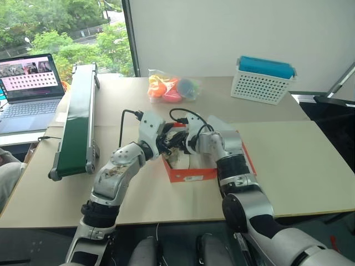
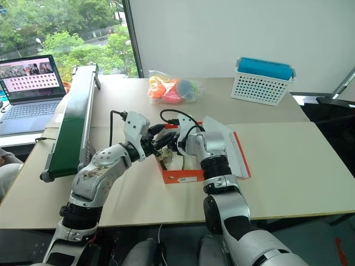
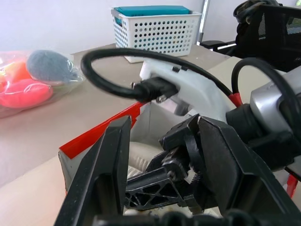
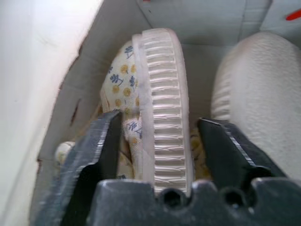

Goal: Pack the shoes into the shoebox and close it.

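My left gripper (image 3: 160, 155) and right gripper (image 4: 157, 136) meet out front, both with fingers spread apart, the right one angled downward.

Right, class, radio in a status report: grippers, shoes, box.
Right gripper open astride a cream ribbed-sole shoe inside the orange-red cardboard shoebox. Left gripper open beside it. Lid up; nothing blocking.
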